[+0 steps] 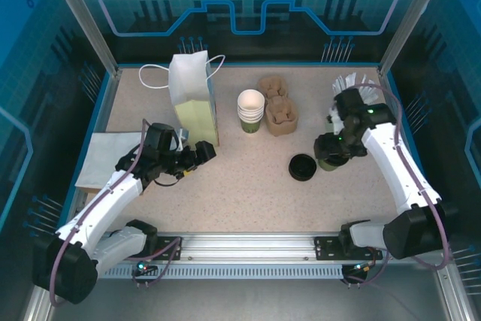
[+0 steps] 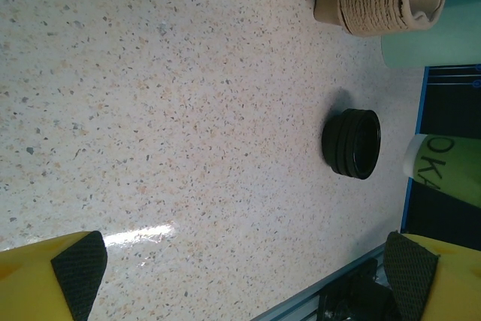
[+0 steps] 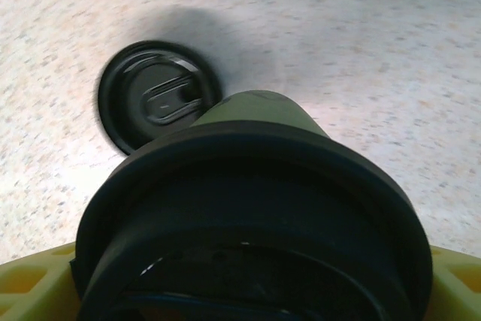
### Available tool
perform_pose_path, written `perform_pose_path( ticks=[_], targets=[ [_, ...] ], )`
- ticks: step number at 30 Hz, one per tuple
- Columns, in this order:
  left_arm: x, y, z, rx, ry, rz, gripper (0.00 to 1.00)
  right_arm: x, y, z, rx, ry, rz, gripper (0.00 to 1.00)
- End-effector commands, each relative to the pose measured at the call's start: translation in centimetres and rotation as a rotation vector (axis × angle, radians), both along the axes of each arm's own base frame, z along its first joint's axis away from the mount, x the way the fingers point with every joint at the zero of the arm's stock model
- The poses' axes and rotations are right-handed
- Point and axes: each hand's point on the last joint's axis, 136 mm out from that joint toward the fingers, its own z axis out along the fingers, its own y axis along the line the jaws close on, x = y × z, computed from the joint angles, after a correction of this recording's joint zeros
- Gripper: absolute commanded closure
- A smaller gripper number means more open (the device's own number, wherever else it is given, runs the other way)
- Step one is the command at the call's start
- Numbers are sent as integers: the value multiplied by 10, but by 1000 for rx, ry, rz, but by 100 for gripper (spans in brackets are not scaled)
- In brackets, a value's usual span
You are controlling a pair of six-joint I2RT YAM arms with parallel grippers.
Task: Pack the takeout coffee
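Cup: takeout coffee [image 3: 259,110], green paper wall, black lid [image 3: 248,216] on top, standing between my right jaws with the lid end nearest my wrist camera.
Right jaws: one yellow finger [image 3: 30,291] at each side of the lid; I cannot tell whether they press on it.
Left jaws: wide apart with nothing between them, hovering well above the tabletop [image 2: 188,110].
Handling: I judge it light, thin-walled and easy to dent. If there is liquid inside, tilting is risky, and a hard squeeze could pop the lid.
Hold: across the upper wall just under the lid rim, where the paper is probably stiffest, with gentle pressure.
Surface: speckled, smooth and level; probably not much friction.
Room: spare lids [image 1: 302,167] lie just beside my right jaws. A cup stack [image 1: 251,110] and pulp carriers [image 1: 278,110] sit farther off toward my left jaws. A paper bag [image 1: 194,99] stands upright just beyond my left jaws, well apart from my right jaws.
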Motion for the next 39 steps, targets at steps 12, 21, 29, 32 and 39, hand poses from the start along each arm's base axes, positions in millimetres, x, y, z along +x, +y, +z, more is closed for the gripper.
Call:
perform_pose_path(
  ticks=[12, 21, 29, 32, 39],
  targets=[
    [9, -3, 20, -18, -46, -23, 1, 51, -62, -35, 29, 42, -184, 16],
    [11, -5, 19, -17, -42, -32, 1, 64, -67, -69, 33, 100, -222, 9],
    [13, -5, 23, -18, -52, -35, 1, 56, -71, -73, 42, 113, -255, 0],
    [12, -5, 25, -13, -57, -37, 1, 52, -70, -65, 52, 93, -272, 0],
    [11, -5, 30, -17, -68, -41, 1, 41, -60, -36, 104, 12, -274, 0]
  ],
)
